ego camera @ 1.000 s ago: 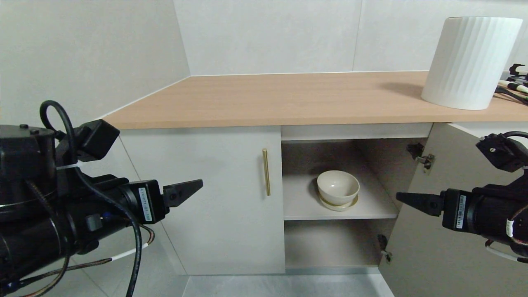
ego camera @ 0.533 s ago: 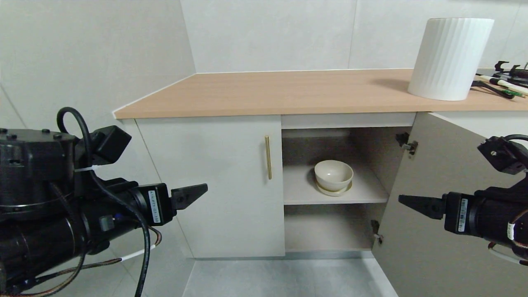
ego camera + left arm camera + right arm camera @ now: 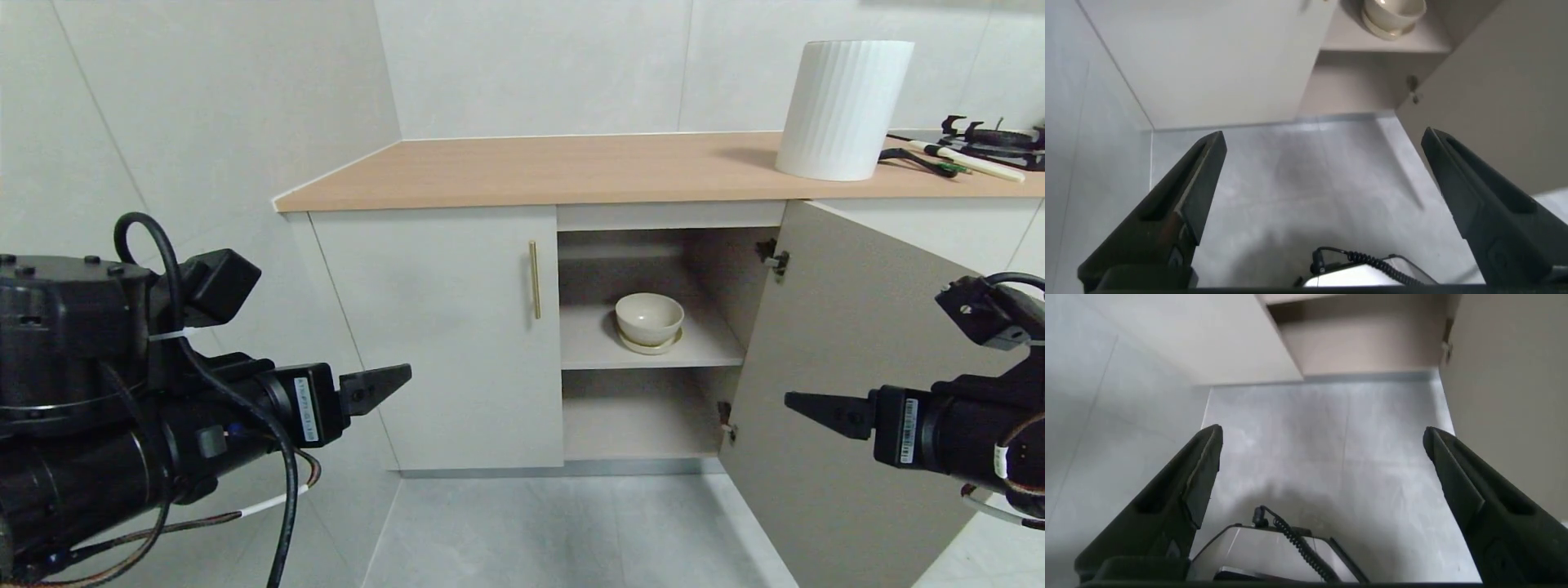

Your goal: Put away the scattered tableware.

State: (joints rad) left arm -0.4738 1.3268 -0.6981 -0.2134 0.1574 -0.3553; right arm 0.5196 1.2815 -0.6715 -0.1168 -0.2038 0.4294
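White ribbed container (image 3: 841,110) on wooden countertop (image 3: 571,167)

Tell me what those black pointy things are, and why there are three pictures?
They are a robot's two arms. Each ends in a pincer for grabbing: the left pincer and the right pincer. The big picture comes from a camera on the robot's head. The two small ones come from cameras on its wrists, looking out between the open pincer fingers at the floor. Both pincers hold nothing. In front is a cupboard with its right door open. On the shelf a bowl sits on a small plate. On the counter stands a tall white ribbed pot.
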